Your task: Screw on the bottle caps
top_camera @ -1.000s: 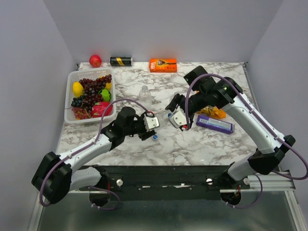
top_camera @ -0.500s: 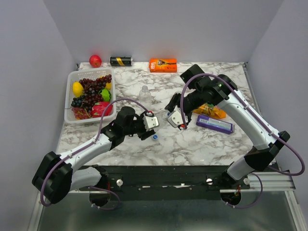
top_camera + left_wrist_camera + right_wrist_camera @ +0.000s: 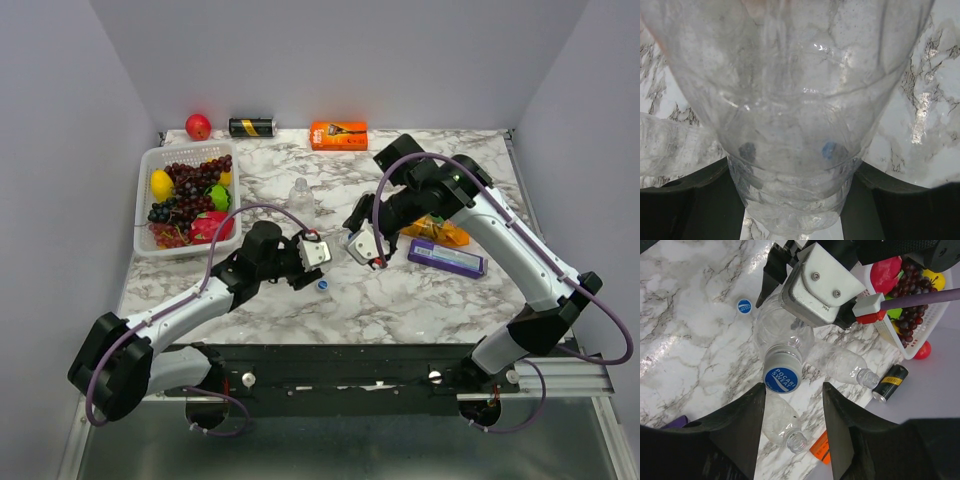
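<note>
My left gripper (image 3: 312, 254) is shut on a clear bottle (image 3: 800, 100), low on its body, and holds it tilted over the table's middle. In the right wrist view that bottle (image 3: 782, 325) carries a blue cap (image 3: 782, 378) on its neck. My right gripper (image 3: 360, 245) is open, and its fingertips (image 3: 760, 390) flank that cap without closing on it. A loose blue cap (image 3: 323, 284) lies on the marble below; it also shows in the right wrist view (image 3: 744, 305). Two uncapped bottles (image 3: 837, 364) (image 3: 780, 422) are behind. One bottle (image 3: 300, 196) stands mid-table.
A white basket (image 3: 146, 205) of fruit sits at the left. A black-and-gold can (image 3: 251, 127), a red apple (image 3: 198, 126) and an orange box (image 3: 338, 134) line the back edge. A purple pack (image 3: 446, 258) and an orange packet (image 3: 440, 232) lie under my right arm.
My right gripper has shifted a little left and back toward the capped neck, and the right elbow has swung left. The left arm and its bottle have barely moved.
</note>
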You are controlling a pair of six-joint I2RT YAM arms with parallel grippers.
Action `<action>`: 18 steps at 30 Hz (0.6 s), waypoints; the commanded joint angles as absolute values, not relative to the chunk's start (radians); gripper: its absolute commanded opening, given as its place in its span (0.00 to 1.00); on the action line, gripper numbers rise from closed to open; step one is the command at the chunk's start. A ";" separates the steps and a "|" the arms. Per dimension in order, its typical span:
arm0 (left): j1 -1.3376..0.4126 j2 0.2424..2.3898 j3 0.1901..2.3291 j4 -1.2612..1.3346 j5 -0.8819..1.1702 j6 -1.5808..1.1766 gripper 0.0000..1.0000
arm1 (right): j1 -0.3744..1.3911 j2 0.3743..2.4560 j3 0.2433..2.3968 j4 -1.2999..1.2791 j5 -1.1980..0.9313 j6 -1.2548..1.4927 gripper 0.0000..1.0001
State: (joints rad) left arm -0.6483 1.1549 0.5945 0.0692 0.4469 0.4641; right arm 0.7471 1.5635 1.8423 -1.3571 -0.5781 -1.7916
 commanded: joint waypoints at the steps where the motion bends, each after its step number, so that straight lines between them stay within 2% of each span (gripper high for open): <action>1: -0.655 1.167 0.609 0.133 0.422 0.460 0.00 | 0.759 1.578 1.876 -1.523 -0.621 -1.735 0.57; 18: -0.655 1.204 0.598 0.172 0.382 0.414 0.00 | 0.767 1.582 1.947 -1.523 -0.657 -1.582 0.57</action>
